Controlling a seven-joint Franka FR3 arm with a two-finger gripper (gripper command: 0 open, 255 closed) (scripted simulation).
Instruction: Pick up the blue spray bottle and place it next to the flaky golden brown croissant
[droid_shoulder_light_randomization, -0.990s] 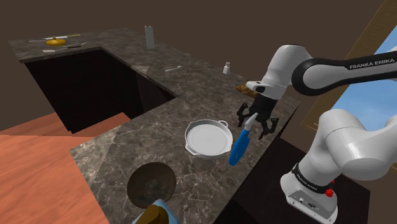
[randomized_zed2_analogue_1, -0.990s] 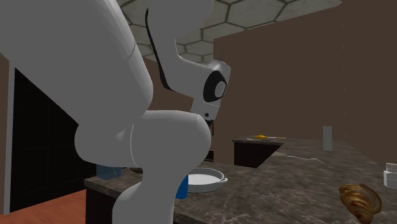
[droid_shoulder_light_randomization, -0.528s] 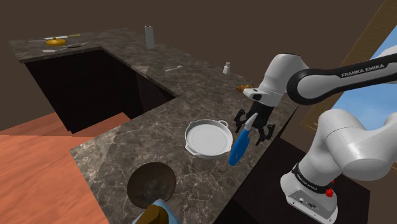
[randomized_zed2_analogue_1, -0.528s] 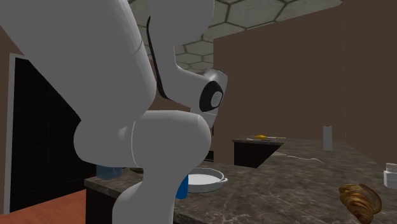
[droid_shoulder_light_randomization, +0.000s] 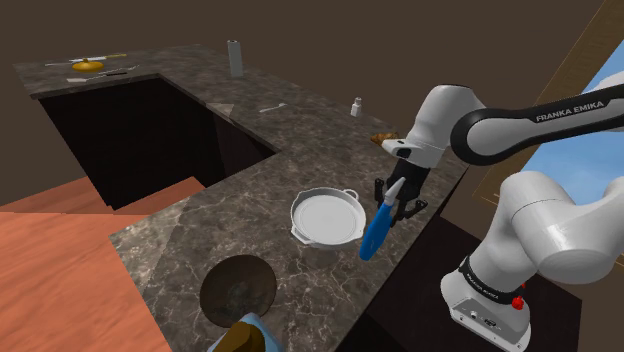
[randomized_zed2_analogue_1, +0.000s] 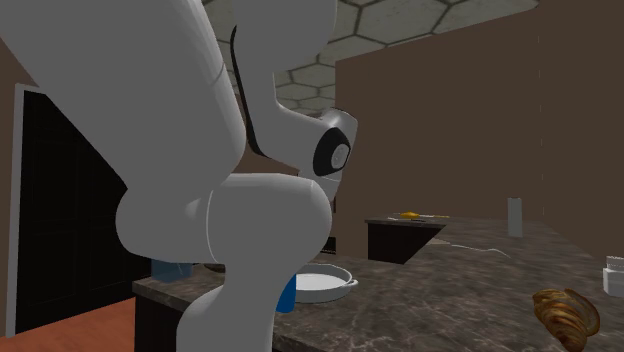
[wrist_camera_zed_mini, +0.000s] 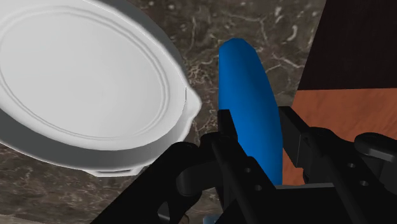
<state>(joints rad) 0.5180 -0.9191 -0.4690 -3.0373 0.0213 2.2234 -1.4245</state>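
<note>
- Shoulder view: a dark marbled counter (droid_shoulder_light_randomization: 200, 215) is seen running in an L, with the white arm (droid_shoulder_light_randomization: 500, 130) bent down over its near edge.
- A white two-handled dish (droid_shoulder_light_randomization: 325, 218) is set on the stone.
- Just beside the dish, the blue spray bottle (droid_shoulder_light_randomization: 376, 230) is seen slanted at the counter's edge.
- Its upper end is clasped by the black gripper (droid_shoulder_light_randomization: 398, 203); in the wrist view both fingers (wrist_camera_zed_mini: 226, 130) are pressed against the blue sides.
- The croissant (droid_shoulder_light_randomization: 381, 137) is spotted beyond the gripper, apart from the bottle.
</note>
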